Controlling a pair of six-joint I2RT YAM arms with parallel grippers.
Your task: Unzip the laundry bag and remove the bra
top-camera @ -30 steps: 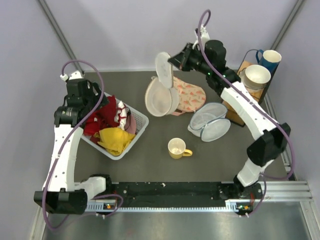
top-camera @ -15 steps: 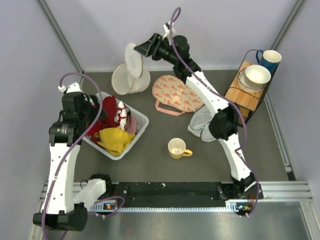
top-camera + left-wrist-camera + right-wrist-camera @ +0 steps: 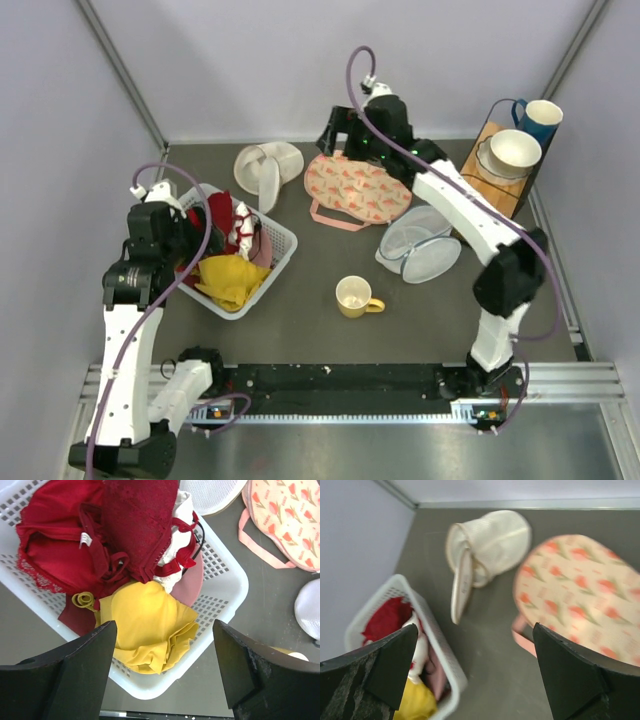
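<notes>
The laundry bag (image 3: 268, 168) lies on its side at the back of the table, unzipped, its lid flap hanging open; it also shows in the right wrist view (image 3: 490, 545). The yellow bra (image 3: 228, 280) lies in the white basket (image 3: 283, 240), and shows in the left wrist view (image 3: 145, 625) between my fingers. My left gripper (image 3: 188, 240) (image 3: 162, 645) is open and empty, hovering above the basket. My right gripper (image 3: 335, 128) (image 3: 475, 650) is open and empty, raised to the right of the bag and apart from it.
Red garments (image 3: 75, 535) fill the basket's far half. A flat pink patterned pouch (image 3: 357, 188) lies right of the bag. A bluish-grey mesh pouch (image 3: 420, 245), a yellow mug (image 3: 355, 297), and a wooden stand with a bowl (image 3: 508, 152) and blue mug (image 3: 540, 118) stand on the right.
My right gripper carried the cream bag leftward across the back, let it go onto the table, and drew back to the right. My left arm shifted slightly over the basket.
</notes>
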